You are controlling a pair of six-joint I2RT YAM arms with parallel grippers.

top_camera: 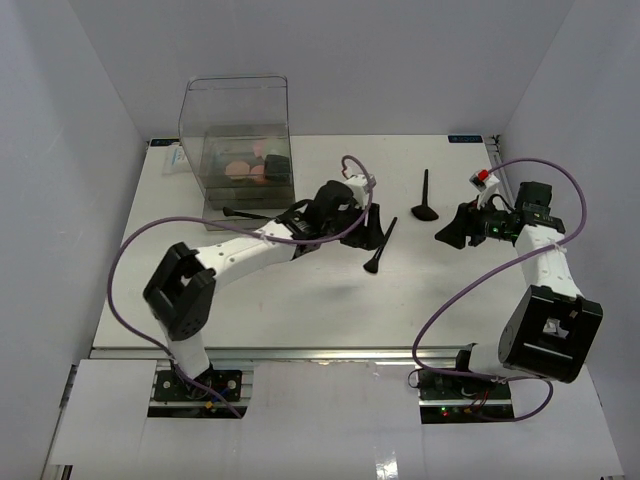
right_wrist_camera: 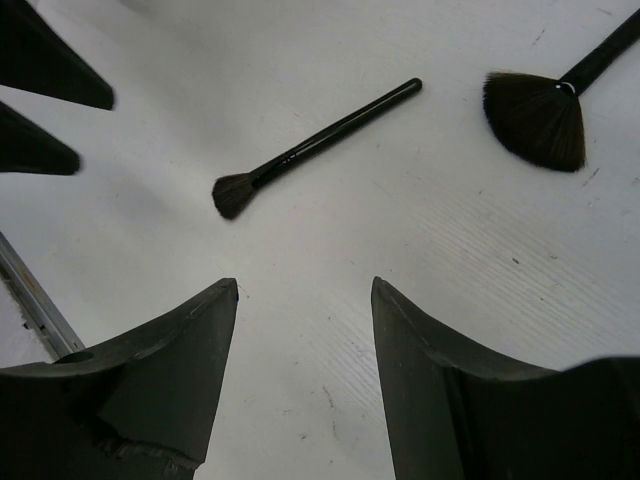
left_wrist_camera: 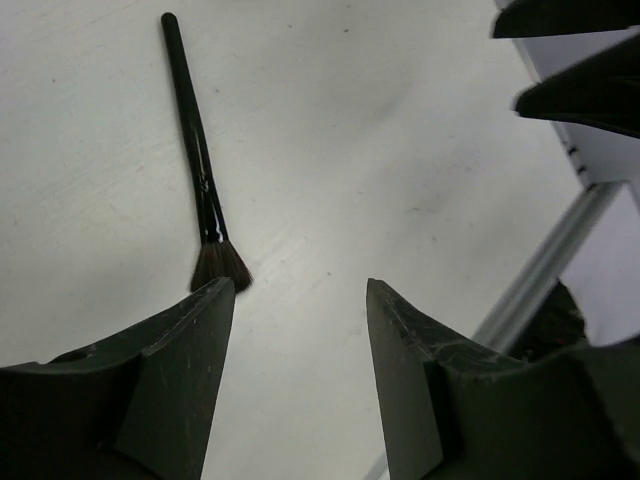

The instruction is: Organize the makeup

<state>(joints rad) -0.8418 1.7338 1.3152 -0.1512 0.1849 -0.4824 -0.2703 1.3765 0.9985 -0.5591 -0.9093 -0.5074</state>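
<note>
we see a white table [top_camera: 300,310], scuffed with small dark marks, closed in by plain white walls [top_camera: 400,60]. a metal rail [top_camera: 300,350] runs along its near edge. two small blue tags [top_camera: 465,138] sit at the back corners; their print is too small for us to read, and we can read no other writing.

at the back left stands a tall clear box [top_camera: 235,105]. inside it, low down, lie round pink discs [top_camera: 240,168] beside some dark pieces we cannot make out.

two brushes lie out on the bare table, well apart from the box. a slim brush [top_camera: 381,245] lies at a slant right of centre, its bristle end toward the near edge. a fan brush [top_camera: 424,196] lies just beyond it, its handle pointing to the back.

the left gripper [left_wrist_camera: 300,285] is spread wide and holds nothing; the slim brush's bristles lie just off its left fingertip, outside the gap.

the right gripper [right_wrist_camera: 305,282] is also spread wide and holds nothing, facing both brushes with only bare table between its fingers.
</note>
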